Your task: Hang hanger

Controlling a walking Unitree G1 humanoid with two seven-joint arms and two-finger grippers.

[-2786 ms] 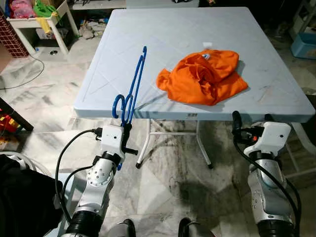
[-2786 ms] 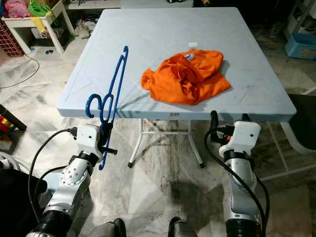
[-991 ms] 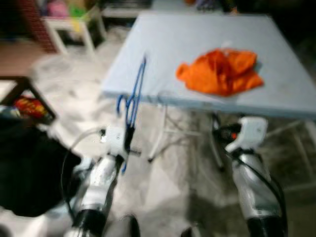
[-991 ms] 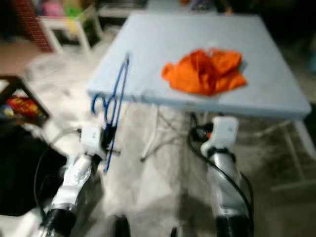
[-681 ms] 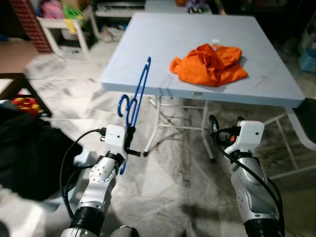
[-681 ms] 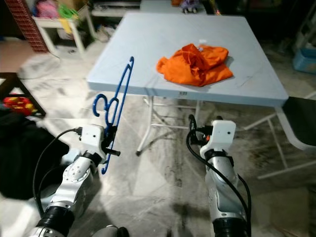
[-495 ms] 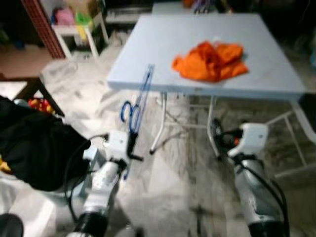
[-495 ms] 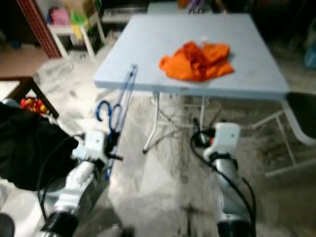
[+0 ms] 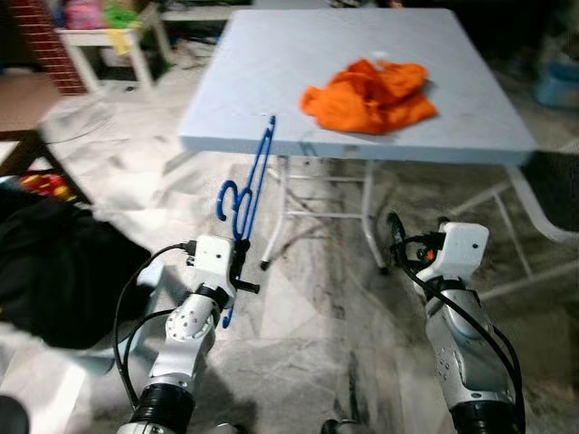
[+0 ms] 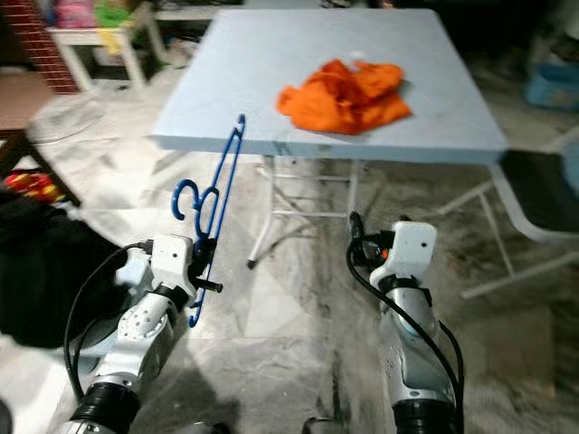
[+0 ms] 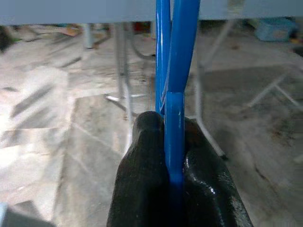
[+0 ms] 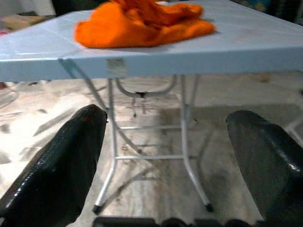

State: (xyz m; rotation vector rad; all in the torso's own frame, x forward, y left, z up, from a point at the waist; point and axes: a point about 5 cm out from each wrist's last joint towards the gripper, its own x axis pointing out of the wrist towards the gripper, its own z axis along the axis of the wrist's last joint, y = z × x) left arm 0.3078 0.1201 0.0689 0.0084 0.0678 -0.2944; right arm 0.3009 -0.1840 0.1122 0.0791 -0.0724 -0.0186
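My left gripper point(image 9: 239, 260) is shut on a blue plastic hanger point(image 9: 251, 185), which stands upright with its hook point(image 9: 226, 197) to my left. In the left wrist view both black fingers point(image 11: 142, 179) pinch the hanger's bar point(image 11: 174, 123). The hanger is held over the floor, short of the pale blue folding table point(image 9: 271, 63). A crumpled orange garment point(image 9: 369, 83) lies on the table's near right part. My right gripper point(image 9: 417, 226) is open and holds nothing, low in front of the table's legs; its two fingers point(image 12: 71, 165) stand wide apart in the right wrist view.
A black heap point(image 9: 54, 271) lies on a pale blue box at my left. A small white table point(image 9: 99, 36) with colourful things stands at the back left. A white chair frame point(image 9: 543, 212) and a blue bin point(image 9: 554, 83) are at the right.
The whole picture has shifted: the camera has backed away from the table and the black heap has come further into view at left. The hanger stays in my left gripper; the right stays open.
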